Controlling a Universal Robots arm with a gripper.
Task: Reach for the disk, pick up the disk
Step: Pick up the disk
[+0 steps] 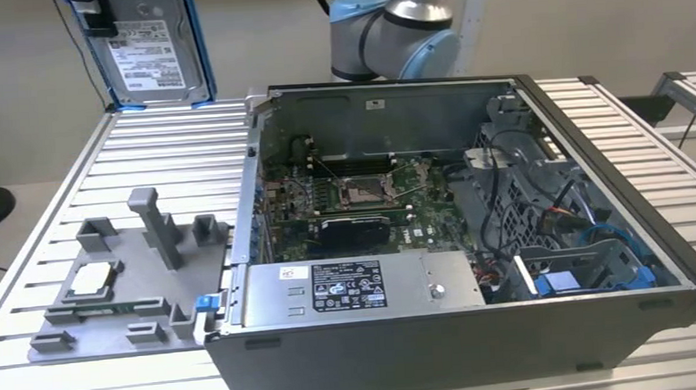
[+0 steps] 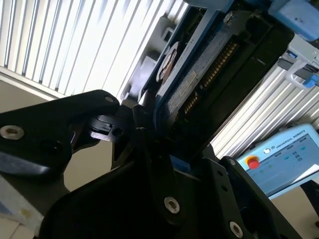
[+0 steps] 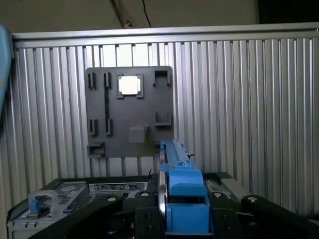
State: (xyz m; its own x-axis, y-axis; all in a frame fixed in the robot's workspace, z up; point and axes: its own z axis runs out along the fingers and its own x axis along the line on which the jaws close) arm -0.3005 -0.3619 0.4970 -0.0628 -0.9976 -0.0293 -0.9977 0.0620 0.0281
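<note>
The disk (image 1: 150,46) stands upright in the upper left of the frame, white label facing out, blue bracket down both sides, its lower edge at the far rim of the slatted metal table (image 1: 73,187). An open computer case (image 1: 470,233) takes the centre and right. At lower left lies a grey tray (image 1: 132,287) holding a small silver chip (image 1: 91,280). The robot arm (image 1: 393,32) stands at top centre.

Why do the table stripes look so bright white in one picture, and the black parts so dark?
In the second wrist view the slatted table glares white under strong light, while the hand gripping the disk sits dark against it. In the first wrist view the chip is washed out white. The exterior view looks evenly lit.
</note>
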